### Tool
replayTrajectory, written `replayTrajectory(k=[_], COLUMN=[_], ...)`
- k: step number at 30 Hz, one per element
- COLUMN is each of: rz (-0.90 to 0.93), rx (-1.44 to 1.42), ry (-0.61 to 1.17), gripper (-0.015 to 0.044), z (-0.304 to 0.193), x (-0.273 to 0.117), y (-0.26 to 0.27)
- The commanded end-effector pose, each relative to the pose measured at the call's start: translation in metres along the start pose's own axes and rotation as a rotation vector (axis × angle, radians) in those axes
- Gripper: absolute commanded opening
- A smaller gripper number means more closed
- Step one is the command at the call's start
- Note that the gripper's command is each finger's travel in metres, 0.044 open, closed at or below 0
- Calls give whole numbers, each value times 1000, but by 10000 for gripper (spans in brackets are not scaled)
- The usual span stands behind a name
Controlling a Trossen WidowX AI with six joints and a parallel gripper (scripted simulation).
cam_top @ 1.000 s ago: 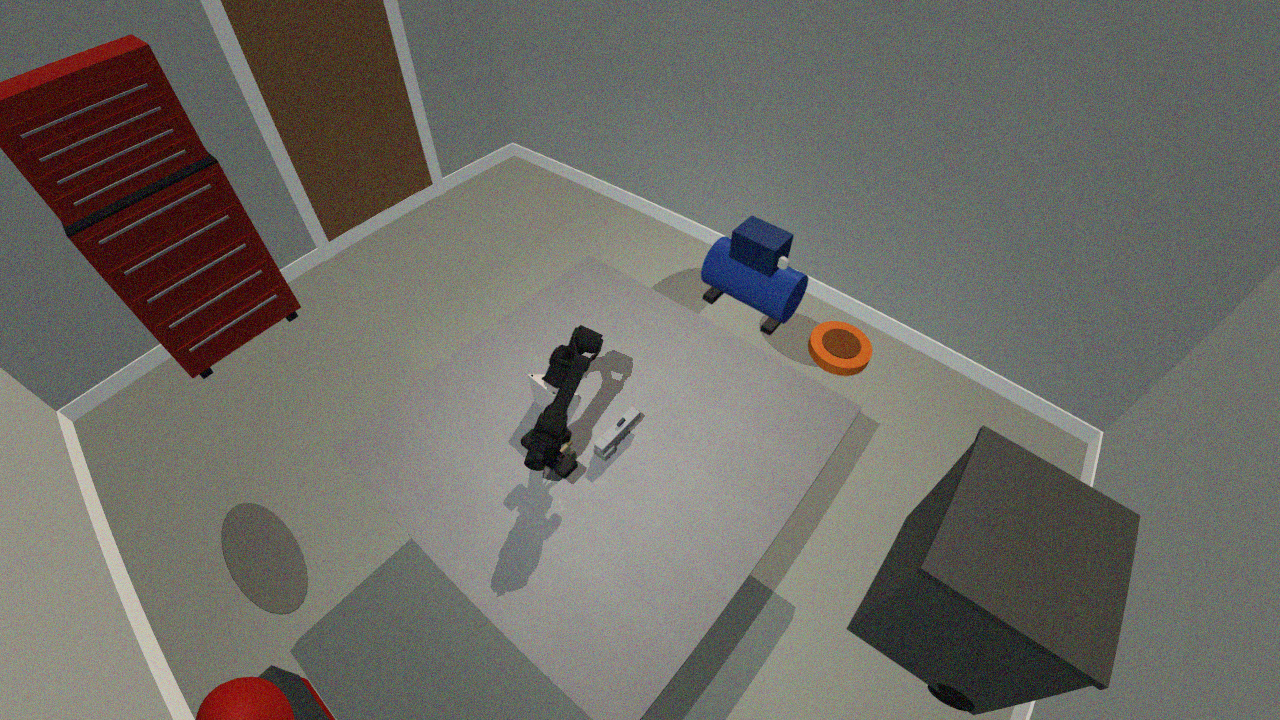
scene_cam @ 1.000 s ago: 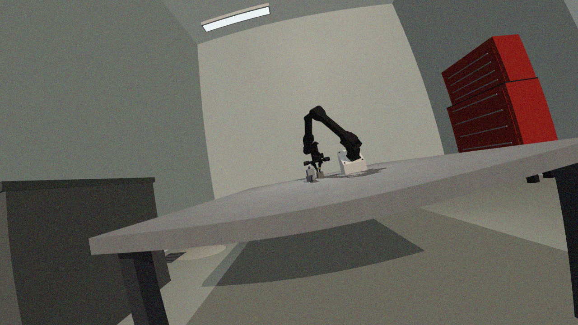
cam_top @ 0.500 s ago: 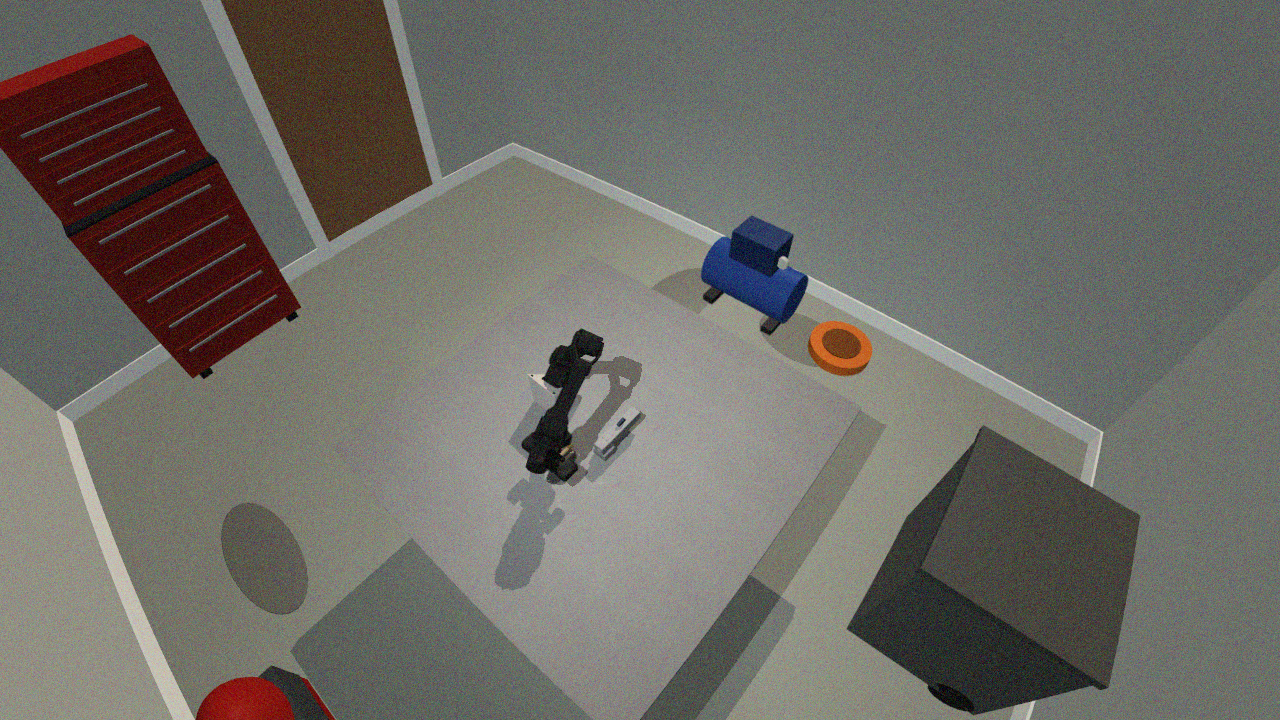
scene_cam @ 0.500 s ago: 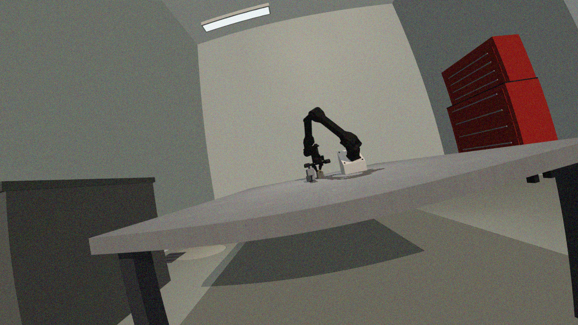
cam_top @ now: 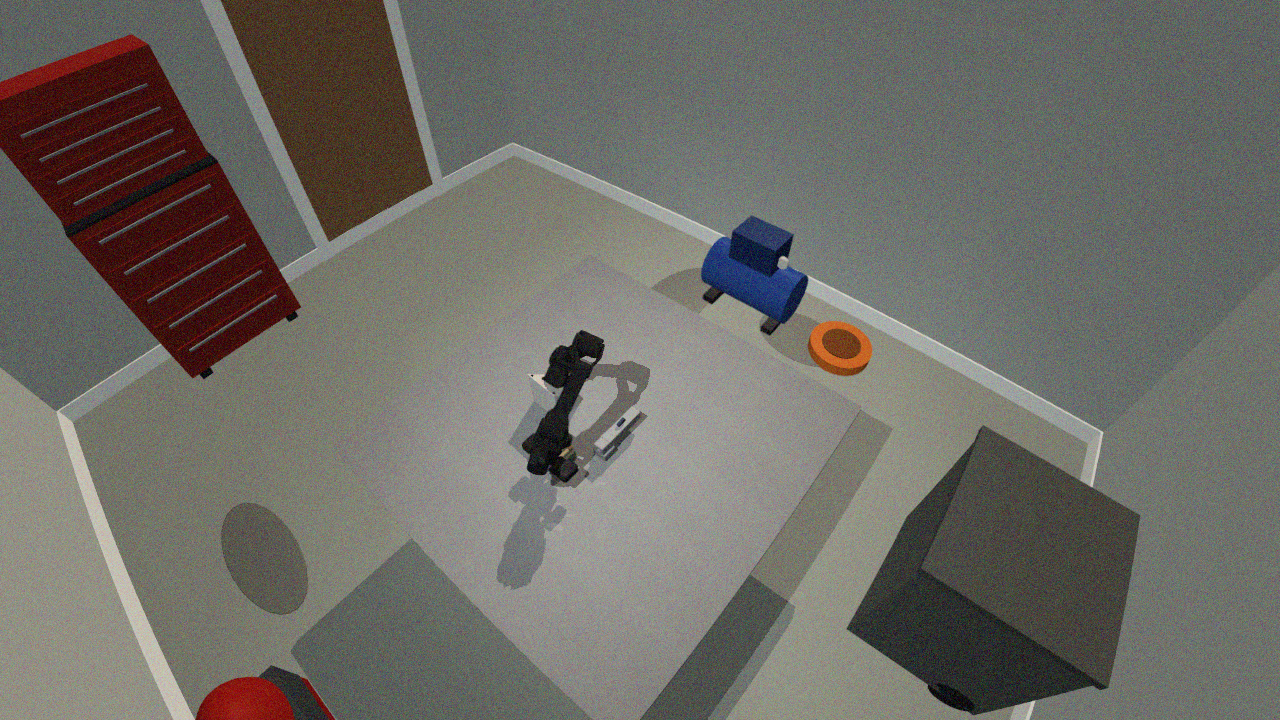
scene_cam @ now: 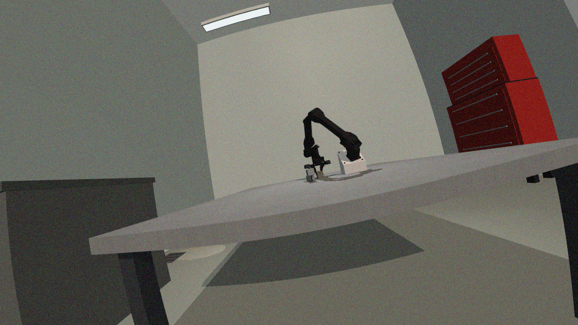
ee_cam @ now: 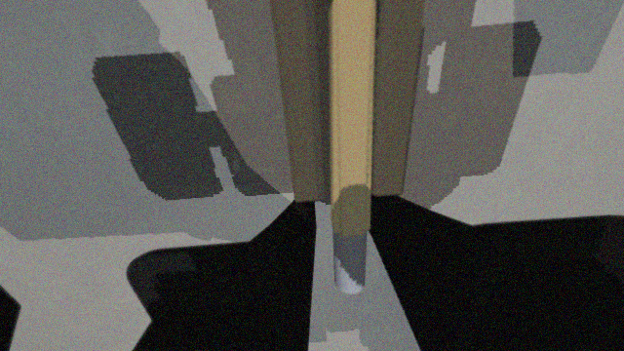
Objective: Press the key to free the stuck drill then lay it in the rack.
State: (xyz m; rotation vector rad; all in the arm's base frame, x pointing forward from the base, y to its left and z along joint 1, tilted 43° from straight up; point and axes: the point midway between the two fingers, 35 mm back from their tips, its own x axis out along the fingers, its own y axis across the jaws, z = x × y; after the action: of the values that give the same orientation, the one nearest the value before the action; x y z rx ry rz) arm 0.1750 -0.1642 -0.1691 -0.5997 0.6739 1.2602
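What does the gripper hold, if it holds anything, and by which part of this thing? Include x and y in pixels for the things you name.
Nothing, it appears: the gripper point(cam_top: 565, 454) point(scene_cam: 321, 170) point(ee_cam: 336, 192) is open around the drill point(ee_cam: 353, 107), with a visible gap between one finger and the drill.

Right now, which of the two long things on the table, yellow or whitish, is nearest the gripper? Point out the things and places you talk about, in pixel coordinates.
The yellow one point(cam_top: 566, 452) point(ee_cam: 353, 97): its grey end reaches between the gripper's point(cam_top: 572, 459) point(scene_cam: 319, 170) point(ee_cam: 342, 214) open fingers; the whitish one point(cam_top: 617, 433) point(scene_cam: 309, 173) stands aside.

1 red tool cabinet point(cam_top: 179, 241) point(scene_cam: 529, 109) near pale grey walls point(cam_top: 805, 107) point(scene_cam: 315, 72).
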Motion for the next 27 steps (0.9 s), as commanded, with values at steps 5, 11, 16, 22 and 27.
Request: replayTrajectory(k=[5, 11, 16, 22, 27], rz=[-1, -1, -2, -2, -2], rx=[-1, 0, 2, 2, 3], ry=[0, 0, -1, -1, 0], gripper=[341, 440, 440, 440, 440], z=[0, 0, 1, 1, 1], x=[0, -3, -25, -45, -62], y=[0, 0, 1, 1, 1])
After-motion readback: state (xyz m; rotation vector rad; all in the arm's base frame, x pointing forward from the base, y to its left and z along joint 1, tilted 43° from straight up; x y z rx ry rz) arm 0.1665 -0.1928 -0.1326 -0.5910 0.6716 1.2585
